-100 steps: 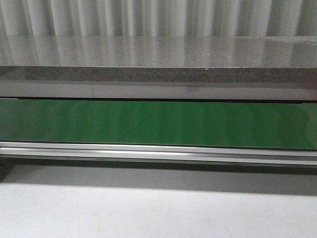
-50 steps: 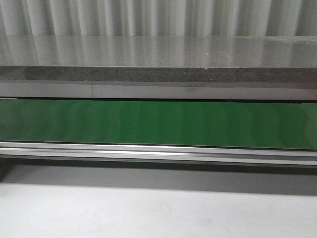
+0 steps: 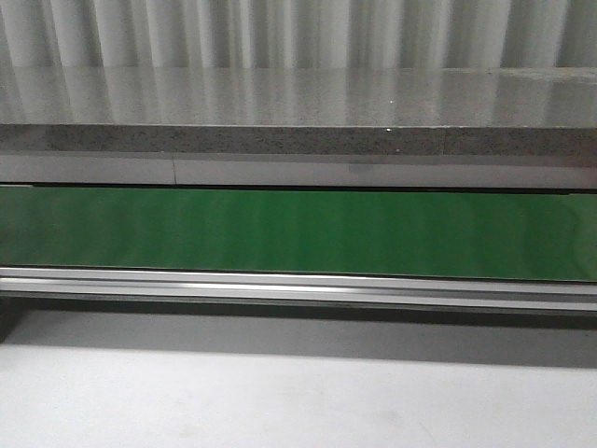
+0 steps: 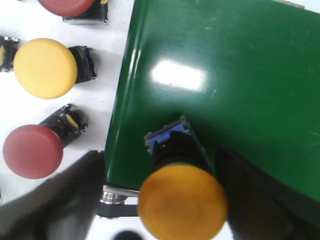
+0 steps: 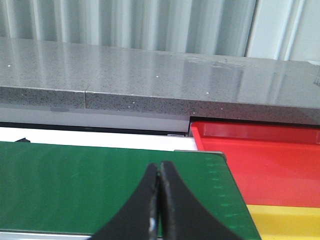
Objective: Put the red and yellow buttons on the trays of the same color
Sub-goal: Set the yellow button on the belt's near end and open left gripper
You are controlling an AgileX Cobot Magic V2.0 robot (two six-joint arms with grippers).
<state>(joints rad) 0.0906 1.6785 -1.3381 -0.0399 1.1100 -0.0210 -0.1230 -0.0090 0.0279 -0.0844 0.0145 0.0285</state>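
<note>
Our left gripper (image 4: pixel 182 200) is opening around a yellow button (image 4: pixel 182 201), its dark fingers (image 4: pixel 260 200) flanking the black body just above the edge of the green conveyor belt (image 4: pixel 225 75). Our right gripper (image 5: pixel 160 200) has its two black tips pressed together with nothing between them, above the same belt.

Going by size, we see the belt spanning the front view, a grey stone ledge (image 3: pixel 298 103) behind it, then a red tray (image 5: pixel 270 155) with a yellow tray (image 5: pixel 287 220) just beside it. On the white table (image 4: pixel 100 100) beside the belt lie another yellow button (image 4: pixel 45 67), a red button (image 4: pixel 32 151) and a second red one (image 4: pixel 67 6).
</note>
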